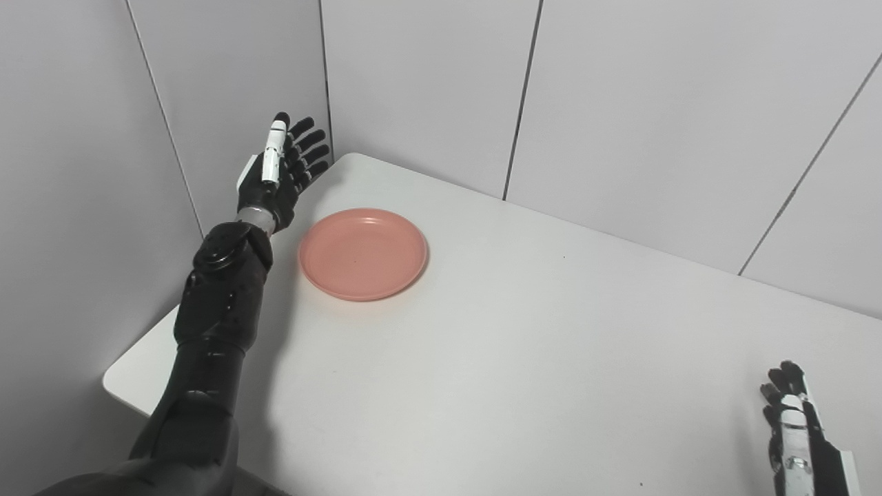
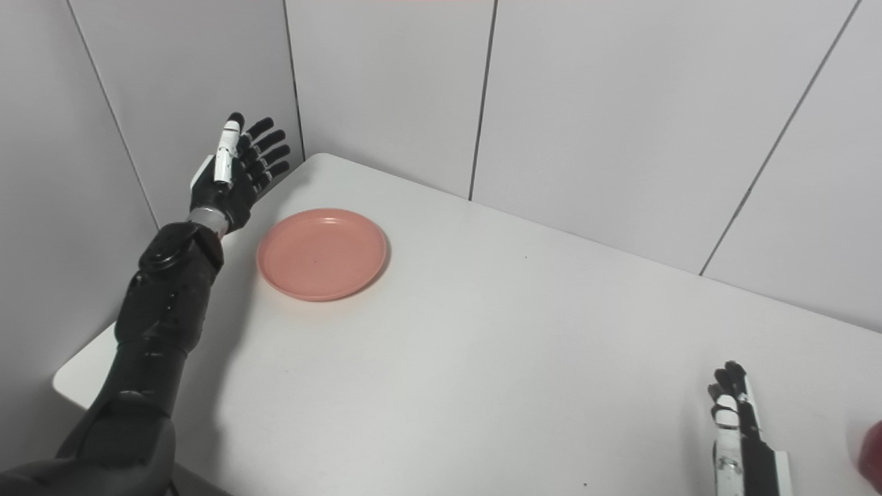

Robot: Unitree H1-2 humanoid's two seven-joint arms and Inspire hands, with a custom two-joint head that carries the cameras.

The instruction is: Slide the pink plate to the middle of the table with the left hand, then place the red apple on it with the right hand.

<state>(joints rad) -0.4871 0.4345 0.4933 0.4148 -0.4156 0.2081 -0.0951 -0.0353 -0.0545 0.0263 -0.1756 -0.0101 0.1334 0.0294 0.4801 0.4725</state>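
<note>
Your right hand (image 2: 734,420) sits at the worktop's (image 1: 524,358) near right edge, fingers loosely apart, holding nothing. A sliver of the red apple (image 2: 874,456) peeks in just right of it. The pink plate (image 1: 363,253) lies toward the far left corner. Just left of it, your left hand (image 1: 279,172) is raised, fingers spread, empty.

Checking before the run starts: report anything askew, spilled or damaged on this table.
Nothing stands out. The pink plate lies flat and empty near the table's far left corner, beside the open left hand. Only a red sliver shows at the right edge.
</note>
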